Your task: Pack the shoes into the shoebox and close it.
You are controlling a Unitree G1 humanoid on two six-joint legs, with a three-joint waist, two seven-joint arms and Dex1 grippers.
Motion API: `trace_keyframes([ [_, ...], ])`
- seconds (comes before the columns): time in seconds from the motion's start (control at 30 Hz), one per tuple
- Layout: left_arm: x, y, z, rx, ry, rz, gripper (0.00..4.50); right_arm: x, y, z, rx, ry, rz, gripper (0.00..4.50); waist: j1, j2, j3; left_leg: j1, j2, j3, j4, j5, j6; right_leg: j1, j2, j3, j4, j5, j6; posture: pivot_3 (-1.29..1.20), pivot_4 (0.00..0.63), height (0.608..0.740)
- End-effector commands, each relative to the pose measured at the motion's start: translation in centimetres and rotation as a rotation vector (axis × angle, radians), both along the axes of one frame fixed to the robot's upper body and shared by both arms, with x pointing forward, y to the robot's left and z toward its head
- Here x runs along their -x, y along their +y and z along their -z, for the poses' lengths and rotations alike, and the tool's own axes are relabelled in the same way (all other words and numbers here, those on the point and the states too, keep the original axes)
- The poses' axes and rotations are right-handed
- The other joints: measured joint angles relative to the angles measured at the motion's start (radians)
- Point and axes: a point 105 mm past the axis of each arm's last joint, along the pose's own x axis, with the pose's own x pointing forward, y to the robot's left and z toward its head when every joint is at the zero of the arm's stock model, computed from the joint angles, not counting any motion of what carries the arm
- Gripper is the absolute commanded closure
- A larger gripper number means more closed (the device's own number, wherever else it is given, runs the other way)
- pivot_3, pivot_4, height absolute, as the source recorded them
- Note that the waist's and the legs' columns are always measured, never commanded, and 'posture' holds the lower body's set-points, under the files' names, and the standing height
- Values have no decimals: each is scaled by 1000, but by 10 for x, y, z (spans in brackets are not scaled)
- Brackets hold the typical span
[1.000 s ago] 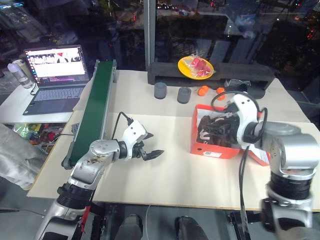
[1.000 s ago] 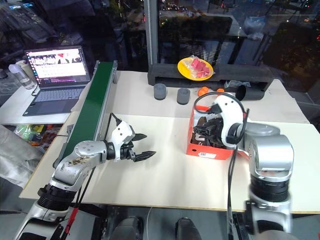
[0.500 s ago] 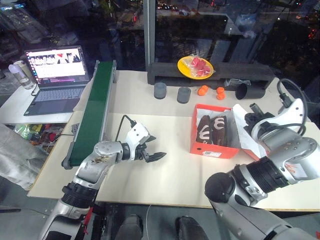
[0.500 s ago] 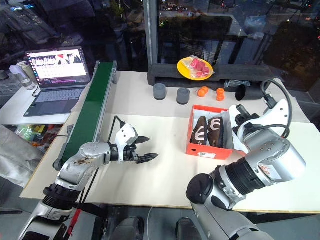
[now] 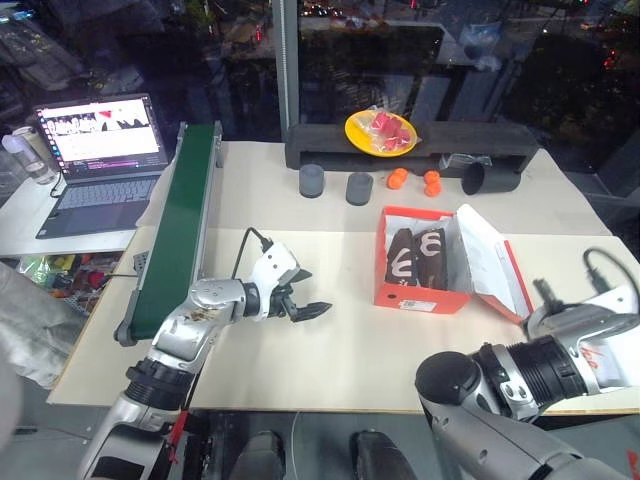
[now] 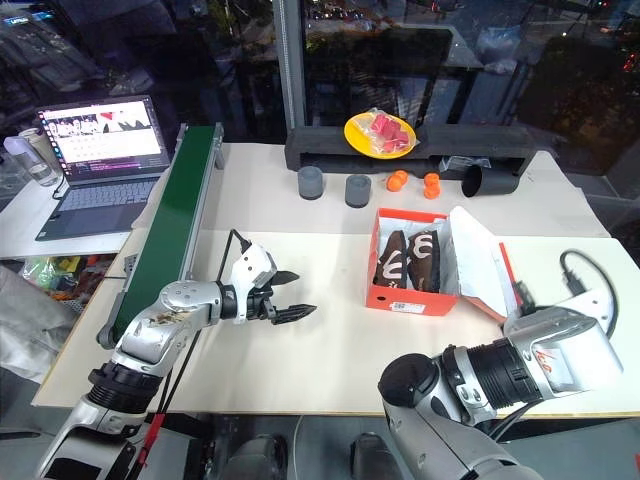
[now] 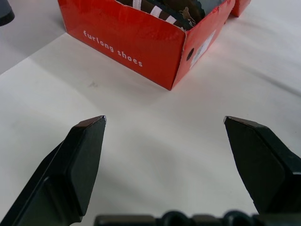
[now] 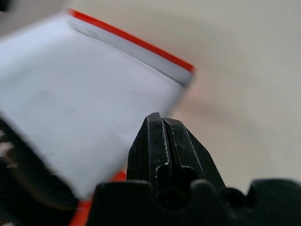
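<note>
Spread wide and empty, my left claw [image 5: 308, 306] hovers over the table well left of the red rectangular cardboard shoebox [image 5: 424, 296] holding both dark brown shoes [image 5: 418, 256].

Hidden, cropped and blurred parts

In the head views the shoes [image 5: 419, 255] lie in the box [image 5: 423, 297] with their lower halves hidden behind its red walls, and the outer face of the open lid [image 5: 490, 262] is turned away, so any print on it cannot be seen. The left wrist view cuts the box off at its far edge, leaving a sliver of shoe [image 7: 165, 10] visible above the rim. In the right wrist view the white lid inside [image 8: 70, 103] is blurred and cropped, and a dark shape beside it is too smeared to identify. The laptop [image 5: 98, 160] screen content is too small to read.
</note>
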Motion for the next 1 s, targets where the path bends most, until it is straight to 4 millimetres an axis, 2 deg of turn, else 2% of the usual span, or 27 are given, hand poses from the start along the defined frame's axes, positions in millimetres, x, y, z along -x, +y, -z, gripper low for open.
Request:
trace_keyframes([
  [0.03, -1, -3, -11, 3, -43, 18, 182, -3, 21, 43, -120, 91, -11, 4411, -2, 3, 1, 0, 0, 0, 0, 0, 0, 0, 0, 0, 0, 0, 0, 0, 150, 740],
  [0.33, 0, -2, -11, 1, -46, 16, 182, -51, 1, 57, -238, -75, -11, 4411, -17, 2, 1, 2, 0, 0, 0, 0, 0, 3, 0, 0, -2, 0, 0, 0, 150, 740],
  [0.5, -1, -3, -13, 0, -53, 19, 182, -58, -23, 73, -243, -104, 120, 4411, -30, 0, 0, 11, 2, 0, -2, 0, 0, 16, 1, 0, -12, 0, 0, 0, 150, 740],
  [0.67, -4, -4, -16, 1, -58, 20, 182, -64, -31, 91, -292, -113, 202, 4411, -29, -8, -4, 19, 1, -1, -3, -1, 1, 27, 0, -1, -18, -4, -6, 0, 150, 740],
  [0.8, -7, -5, -17, -1, -61, 22, 182, -67, -35, 98, -295, -134, 235, 4411, -29, -13, -6, 23, 2, -2, -4, -1, 0, 36, 1, -1, -29, -5, -3, 0, 150, 740],
  [0.93, -8, -5, -19, -3, -64, 26, 182, -72, -42, 93, -302, -226, 302, 4411, -28, -17, -8, 23, 2, -1, -4, -1, 1, 36, -1, 0, -31, -4, -4, 0, 150, 740],
  [0.97, -8, -5, -19, -3, -65, 27, 182, -74, -44, 90, -296, -259, 315, 4411, -28, -17, -8, 22, 2, -1, -4, -1, 1, 36, -1, 0, -31, -4, -4, 0, 150, 740],
  [1.0, -9, -6, -20, -4, -66, 28, 182, -79, -49, 78, -285, -343, 330, 4411, -28, -17, -7, 22, 2, -1, -4, -1, 1, 36, -1, 0, -31, -4, -3, 0, 150, 740],
])
